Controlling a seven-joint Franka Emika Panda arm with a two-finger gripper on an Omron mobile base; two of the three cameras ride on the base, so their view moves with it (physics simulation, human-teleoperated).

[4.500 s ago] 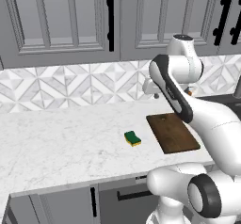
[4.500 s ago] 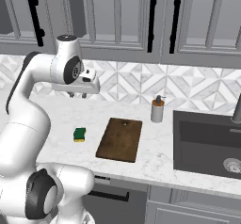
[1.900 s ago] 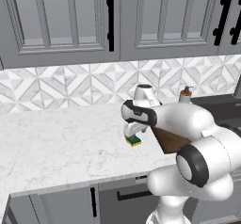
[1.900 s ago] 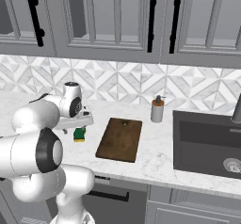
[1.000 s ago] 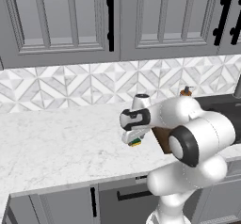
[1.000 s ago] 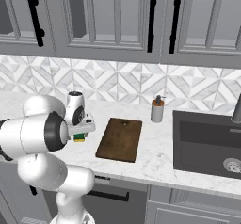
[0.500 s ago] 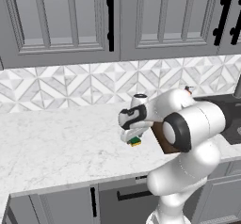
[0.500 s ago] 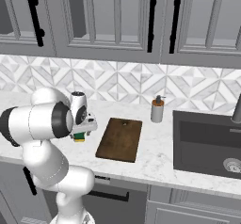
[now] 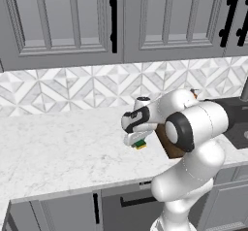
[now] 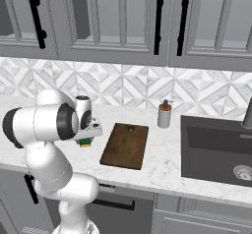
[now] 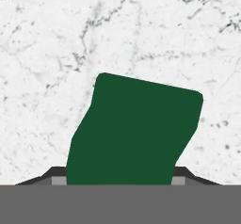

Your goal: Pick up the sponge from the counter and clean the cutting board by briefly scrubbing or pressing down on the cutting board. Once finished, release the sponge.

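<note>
On counter [image 9: 58, 147], just left of board [image 10: 125, 144], gripper [image 9: 137, 140] sits low over sponge [image 11: 134, 131]. Fingers seem to flank it at both sides; can't tell if jaws have closed on it. Step: picking up. Next, I judge: close firmly, lift, carry right onto board.

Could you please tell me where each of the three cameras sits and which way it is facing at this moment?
Left base view: behind the arm to its left, looking forward and down at the counter; the white arm rises at lower right, its tool over the sponge.
Right base view: behind to its right, facing the cutting board and sink; the arm rises at lower left.
Hand view: on the hand, looking down along the tool at the sponge's green top.
Both base views share the sponge, cutting board and counter.
</note>
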